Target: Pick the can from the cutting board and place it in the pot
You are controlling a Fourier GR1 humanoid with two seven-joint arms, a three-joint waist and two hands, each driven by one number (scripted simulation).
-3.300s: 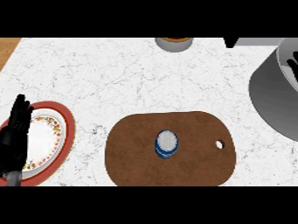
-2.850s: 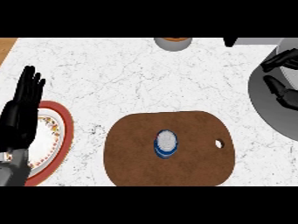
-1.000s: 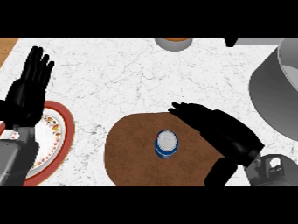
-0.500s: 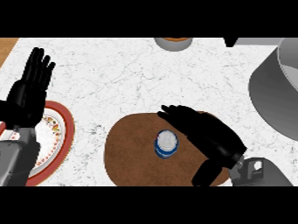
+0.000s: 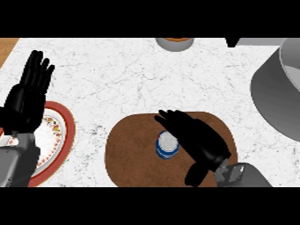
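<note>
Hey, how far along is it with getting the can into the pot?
Early stage. Nothing is delivered: the can stands on the cutting board, with the pot off to the right. In hand: the right hand is at the can, not visibly curled round it. The left hand rests open above the plate. Left: grasp, lift, carry, release.

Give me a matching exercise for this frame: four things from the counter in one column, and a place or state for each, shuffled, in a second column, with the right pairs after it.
Things:
1. can
2. pot
3. left hand
4. right hand

Places or states:
A. open, fingers up, above the red-rimmed plate at the left
B. upright on the brown cutting board
C. at the counter's right edge, partly cut off by the view
D. open over the cutting board, right beside the can

Pairs: 1-B, 2-C, 3-A, 4-D
</note>
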